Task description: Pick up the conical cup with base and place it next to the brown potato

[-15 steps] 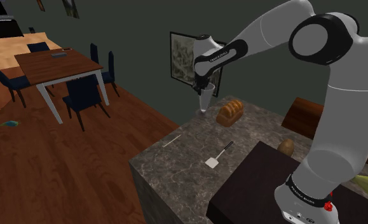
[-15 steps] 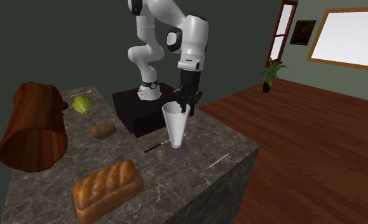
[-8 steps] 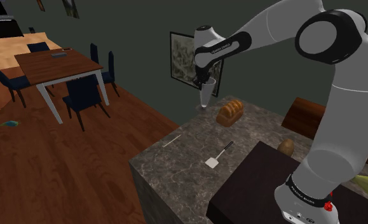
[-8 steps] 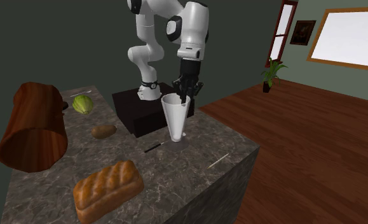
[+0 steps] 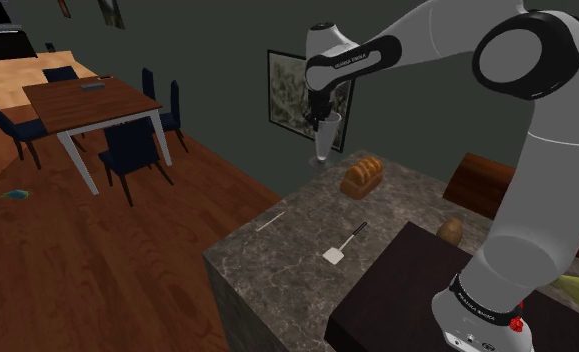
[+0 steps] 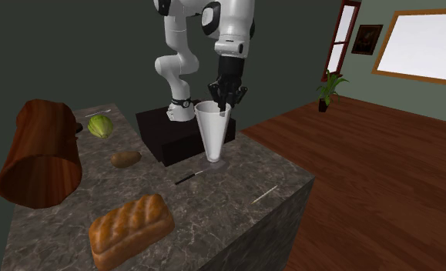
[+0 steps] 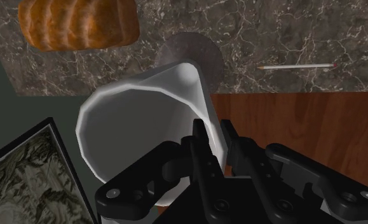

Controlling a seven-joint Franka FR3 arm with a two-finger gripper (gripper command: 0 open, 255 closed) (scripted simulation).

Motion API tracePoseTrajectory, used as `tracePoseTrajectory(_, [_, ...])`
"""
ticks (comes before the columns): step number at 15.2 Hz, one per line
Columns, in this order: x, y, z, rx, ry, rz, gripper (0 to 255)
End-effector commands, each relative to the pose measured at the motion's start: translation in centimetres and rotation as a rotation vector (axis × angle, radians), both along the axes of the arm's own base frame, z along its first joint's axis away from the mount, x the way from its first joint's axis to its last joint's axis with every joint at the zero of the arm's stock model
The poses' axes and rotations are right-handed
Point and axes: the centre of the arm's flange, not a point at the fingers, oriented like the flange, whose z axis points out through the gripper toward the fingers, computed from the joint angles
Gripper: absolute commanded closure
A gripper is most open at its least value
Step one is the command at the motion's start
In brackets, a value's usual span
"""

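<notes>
shoulder: behind stand, over counter | second exterior: across counter, facing arm | wrist: close, downward | shared: cup, bread loaf

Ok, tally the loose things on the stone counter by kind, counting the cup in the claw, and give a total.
Food: 3, bread loaf, potato, green vegetable
Cups: 1, conical cup clasped in the claw
Utensils: 2, spatula, thin grey utensil behind the green vegetable
Sticks: 1, thin stick
Barrels: 1, brown barrel
Total: 8
</notes>
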Motion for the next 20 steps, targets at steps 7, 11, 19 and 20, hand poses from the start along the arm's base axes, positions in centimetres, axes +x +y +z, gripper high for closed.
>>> tracePoseTrajectory(7, [0.0, 0.0, 3.8, 0.0, 0.0, 0.0, 255])
tracePoseTrajectory(11, [-5.0, -1.7, 3.8, 0.0, 0.0, 0.0, 255])
tracePoseTrajectory(19, [-15.0, -5.0, 3.8, 0.0, 0.0, 0.0, 255])
tracePoseTrajectory(20, [-16.2, -5.4, 3.8, 0.0, 0.0, 0.0, 255])
